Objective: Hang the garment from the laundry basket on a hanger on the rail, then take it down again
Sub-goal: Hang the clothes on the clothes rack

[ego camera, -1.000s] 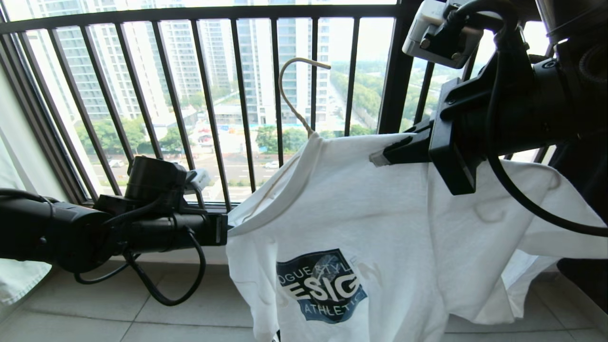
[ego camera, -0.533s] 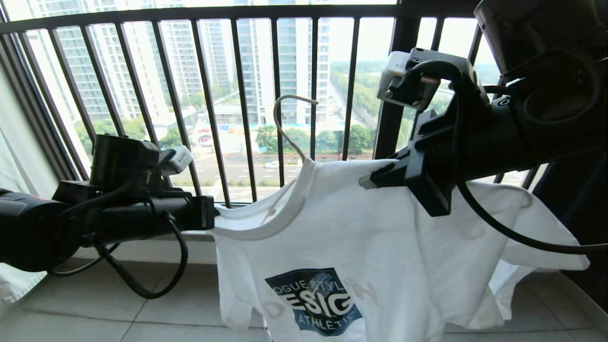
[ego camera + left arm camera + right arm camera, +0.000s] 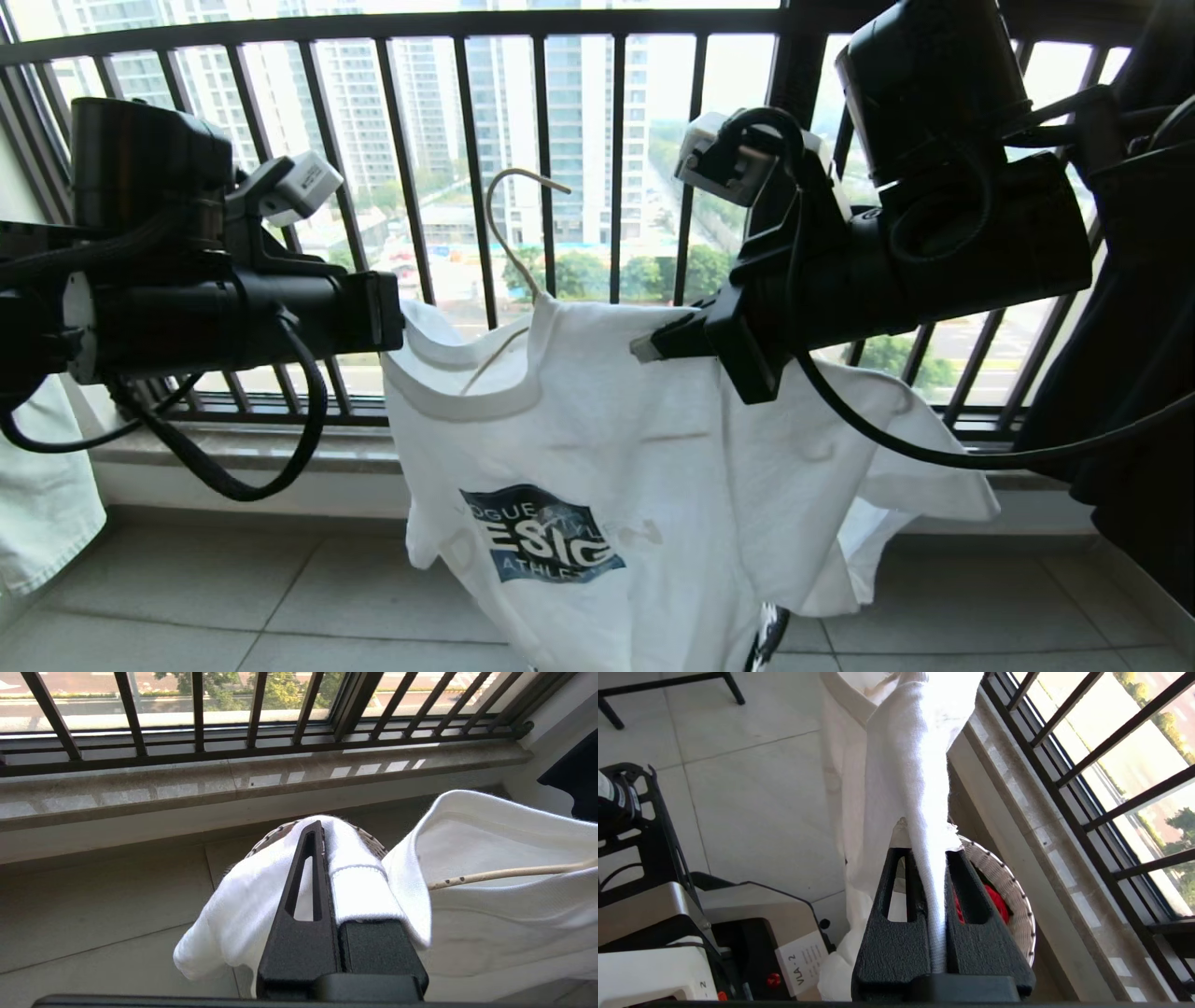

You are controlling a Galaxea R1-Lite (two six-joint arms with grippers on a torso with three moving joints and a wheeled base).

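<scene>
The garment (image 3: pixel 607 448), a white T-shirt with a blue chest logo (image 3: pixel 541 546), hangs spread between both arms in front of the railing. The hanger's cream hook (image 3: pixel 509 224) sticks up from the collar, free in the air. My left gripper (image 3: pixel 397 322) is shut on one shoulder and my right gripper (image 3: pixel 653 345) on the other. In the left wrist view the gripper (image 3: pixel 324 833) pinches a fold of the garment (image 3: pixel 490 914), with hanger wire (image 3: pixel 504 873) inside the neck. The right gripper (image 3: pixel 924 842) clamps a ridge of cloth (image 3: pixel 910 765). The laundry basket (image 3: pixel 1013 891) stands below. The rail is out of view.
The black railing (image 3: pixel 546 140) and stone sill (image 3: pixel 233 448) run just behind the shirt. A red garment (image 3: pixel 994 903) lies in the basket. My own base (image 3: pixel 668 905) is below on the tiled floor. White cloth (image 3: pixel 47 504) hangs far left, dark cloth (image 3: pixel 1130 373) far right.
The left arm has risen a good deal; the right gripper has swung left and slightly down. Shirt and hanger have shifted left with them, and the shoulders now sit nearly level.
</scene>
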